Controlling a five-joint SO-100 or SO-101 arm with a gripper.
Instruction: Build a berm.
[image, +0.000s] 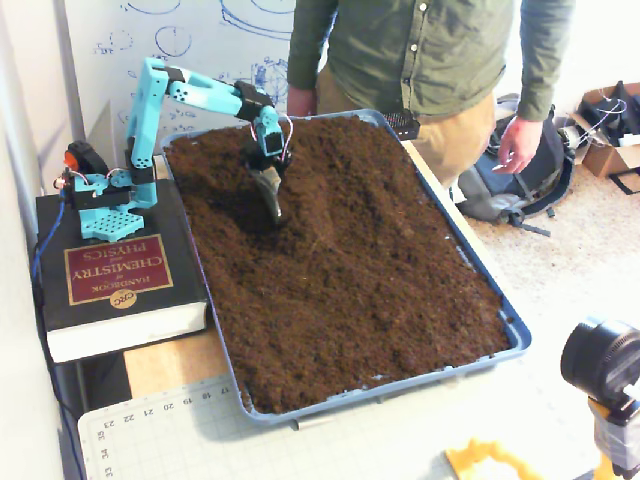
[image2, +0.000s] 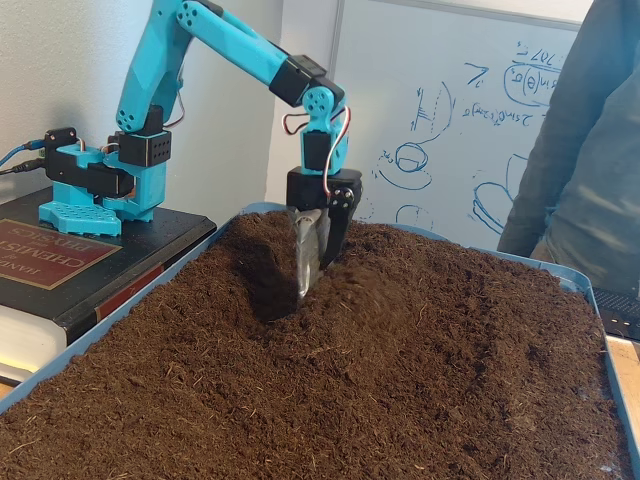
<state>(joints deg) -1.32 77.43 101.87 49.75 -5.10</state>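
Brown soil fills the blue tray (image: 515, 330) from edge to edge, loose and crumbly in both fixed views. I see my turquoise arm (image: 195, 92) standing on a thick chemistry book (image: 110, 270) at the tray's left side in the high fixed view, reaching out over the far left part of the soil. My gripper (image: 273, 203) (image2: 304, 285) points straight down, tips at the soil surface or just in it; I cannot tell how deep. Its metal scoop-like finger (image2: 306, 250) and the black finger lie close together with no clear gap, so I read it as closed, holding nothing I can make out. Directly under and left of the tips in the low fixed view sits a dark hollow (image2: 270, 295). The berm (image2: 400, 320) (image: 320, 215) rises just right of the gripper in the low fixed view, a low rounded ridge running away from the tool toward the middle of the tray. A person in a green shirt (image: 430, 50) stands at the tray's far edge, and a whiteboard (image2: 450, 110) with blue sketches is behind the arm.
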